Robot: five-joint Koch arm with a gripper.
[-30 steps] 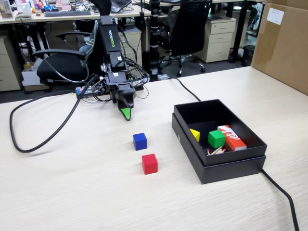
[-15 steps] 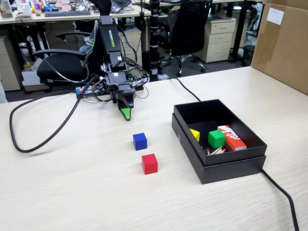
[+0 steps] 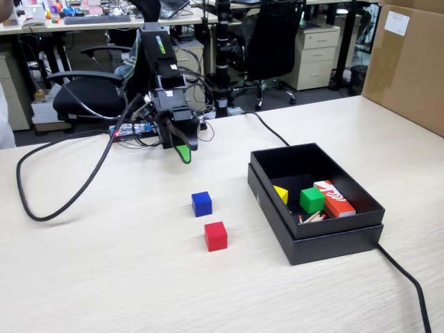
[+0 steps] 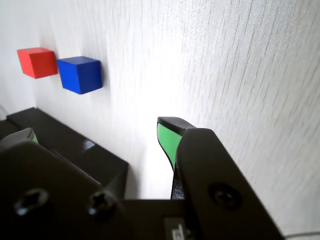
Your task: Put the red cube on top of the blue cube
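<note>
Nothing is stacked yet: the red cube [image 3: 216, 236] sits on the table [image 3: 104, 277] just beside the blue cube [image 3: 201, 203], apart from it. Our gripper [image 3: 182, 154] hangs well behind them, empty; its fingers stand wide open.

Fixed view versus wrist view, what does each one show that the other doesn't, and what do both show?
Only the fixed view shows the box's contents: a green cube, a yellow block, an orange-red box. It also shows the whole arm, its cables and the office chairs behind.

Only the wrist view shows the jaws close up, with a wide gap between the green pads.

Both show the red cube and blue cube on the table, apart from each other, the black box and the gripper, which holds nothing.
</note>
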